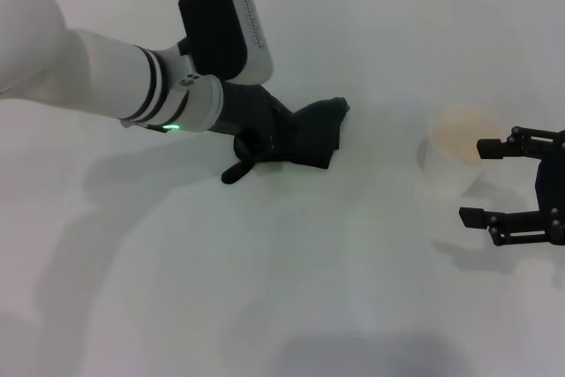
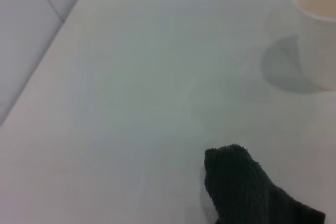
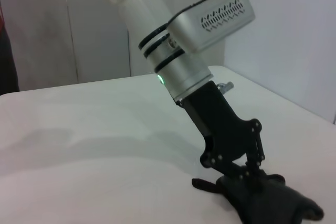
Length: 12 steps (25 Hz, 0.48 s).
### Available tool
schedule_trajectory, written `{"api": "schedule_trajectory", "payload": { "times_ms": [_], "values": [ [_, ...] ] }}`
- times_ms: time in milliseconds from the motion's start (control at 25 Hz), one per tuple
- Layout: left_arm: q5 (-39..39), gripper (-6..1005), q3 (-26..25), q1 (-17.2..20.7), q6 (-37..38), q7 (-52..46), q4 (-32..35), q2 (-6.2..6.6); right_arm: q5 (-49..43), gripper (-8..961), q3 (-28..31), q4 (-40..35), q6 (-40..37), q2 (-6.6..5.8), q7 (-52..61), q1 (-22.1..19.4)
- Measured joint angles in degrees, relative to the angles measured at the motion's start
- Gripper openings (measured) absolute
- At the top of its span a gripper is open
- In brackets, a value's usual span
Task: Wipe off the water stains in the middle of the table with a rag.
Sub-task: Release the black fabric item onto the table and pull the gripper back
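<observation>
White table [image 1: 291,289] holds a liquid-filled paper cup [image 1: 457,152].

You've got the rag [image 1: 305,134] bunched up, held in the left gripper [image 1: 256,152], w/ most of the cloth out past the fingertips twd the right arm. A cup [image 1: 459,152] stands well off past that end of the rag, just beside the right gripper [image 1: 494,181], near its upper finger [image 1: 499,147], not btwn the two.
</observation>
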Motion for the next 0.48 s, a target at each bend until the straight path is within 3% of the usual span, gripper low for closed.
{"api": "schedule_trajectory", "payload": {
  "times_ms": [280, 480],
  "values": [
    [-0.79, 64, -3.06, 4.09, 1.71, 0.77, 4.95, 0.08, 0.0, 857, 0.16, 0.31, 0.03, 0.0, 0.0, 0.01],
    [-6.41, 64, -9.24, 9.66, 9.79, 6.43, 10.0, 0.09, 0.09, 857, 0.12, 0.38, 0.11, 0.0, 0.0, 0.38]
  ]
}}
